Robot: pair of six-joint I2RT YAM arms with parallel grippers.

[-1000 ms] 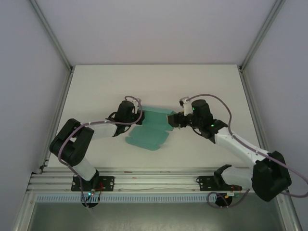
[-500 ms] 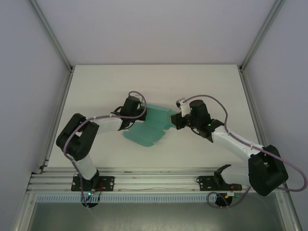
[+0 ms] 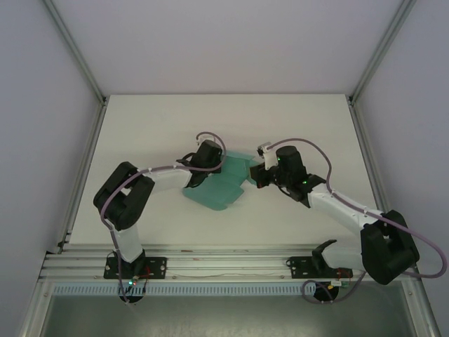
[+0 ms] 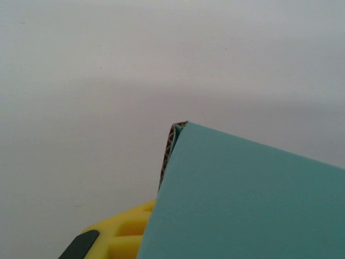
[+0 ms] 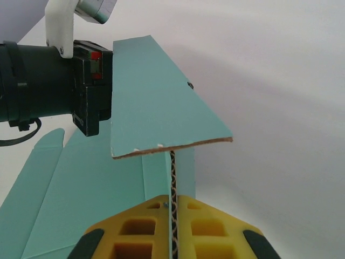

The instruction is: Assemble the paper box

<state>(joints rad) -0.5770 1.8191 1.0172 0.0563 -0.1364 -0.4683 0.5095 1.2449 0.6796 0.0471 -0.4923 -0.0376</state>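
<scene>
Box: teal-green corrugated card sheet (image 3: 217,188), die-cut with flaps, is being held mid-table, with its near panels lying on the white matte table (image 3: 140,126).
Left gripper (image 3: 222,168): is being kept closed on the sheet's left side.
Right gripper (image 5: 172,210): is being clamped on a raised flap's edge. The fluted core is being exposed between its yellow pads (image 5: 135,226).
Left wrist view: a smooth teal face and a raw corner are being shown.
Room: open tabletop on all sides.

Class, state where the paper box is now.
Top view: the paper box lies central on the table, gripped between the left tool and right tool.
</scene>
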